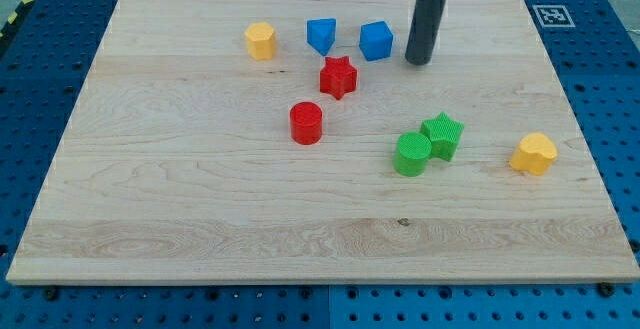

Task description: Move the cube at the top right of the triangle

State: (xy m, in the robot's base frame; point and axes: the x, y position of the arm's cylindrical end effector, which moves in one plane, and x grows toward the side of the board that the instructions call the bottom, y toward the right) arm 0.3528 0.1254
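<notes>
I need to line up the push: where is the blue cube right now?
The blue cube sits near the view's top, between the blue triangle on its left and my tip on its right.

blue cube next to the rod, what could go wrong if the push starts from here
My tip sits just to the view's right of the blue cube, so a straight push would likely drive the cube leftward into the blue triangle, shifting the reference block instead of ending up at its top right. An off-centre contact could spin the cube or let it slip off my tip. A push angled downward might knock it into the red star below.
</notes>
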